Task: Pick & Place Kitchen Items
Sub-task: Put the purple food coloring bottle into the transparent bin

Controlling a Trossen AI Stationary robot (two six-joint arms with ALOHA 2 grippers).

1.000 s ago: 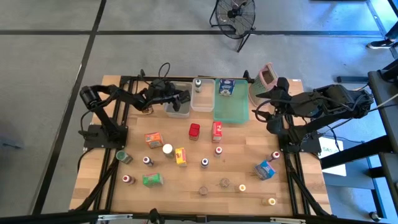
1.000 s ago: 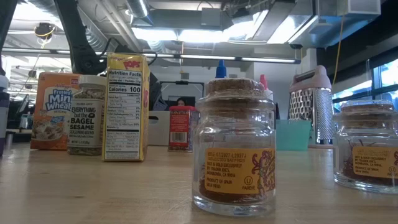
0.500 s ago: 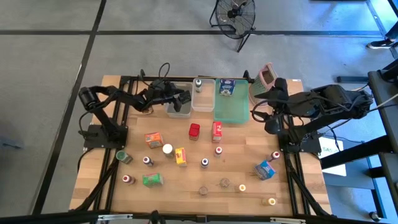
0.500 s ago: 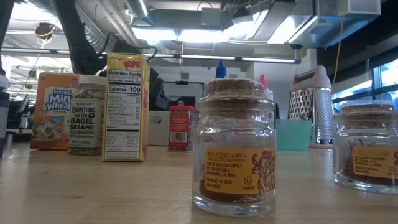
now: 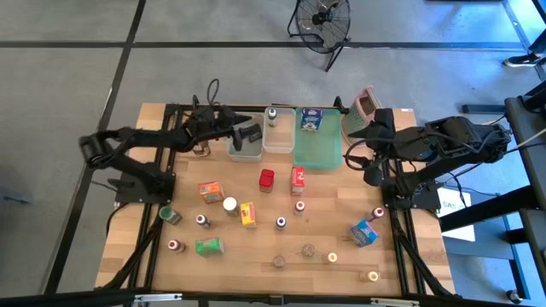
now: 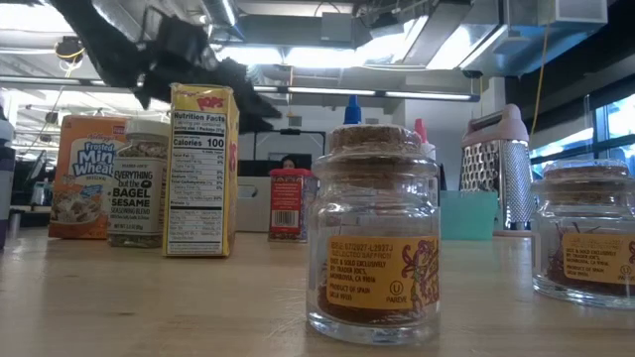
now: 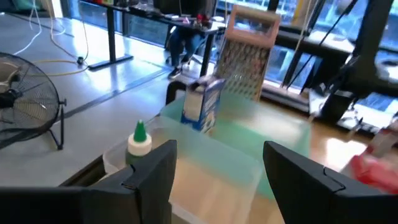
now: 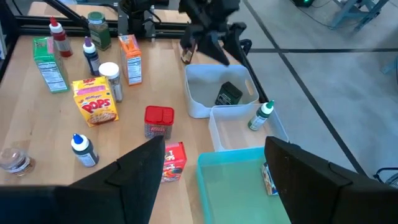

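The left gripper [image 5: 254, 134] hovered over the clear tub [image 5: 245, 148] at the surface's [image 5: 256, 260] twelve o'clock edge, fingers wide and empty, as were the waiting right gripper's [image 5: 368, 162] fingers at two o'clock.

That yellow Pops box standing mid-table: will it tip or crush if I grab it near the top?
The Pops box stands tall on a narrow base, so a high push would probably topple it. It looks like thin cardboard, likely light and easily dented. The seasoning jar stands close beside it and may get knocked.

Bright, even overhead light; ceiling strip lamps [image 6: 298, 50] glare white in the low view. The left arm [image 6: 149, 55] there is motion-blurred, and the left wrist view is soft throughout.
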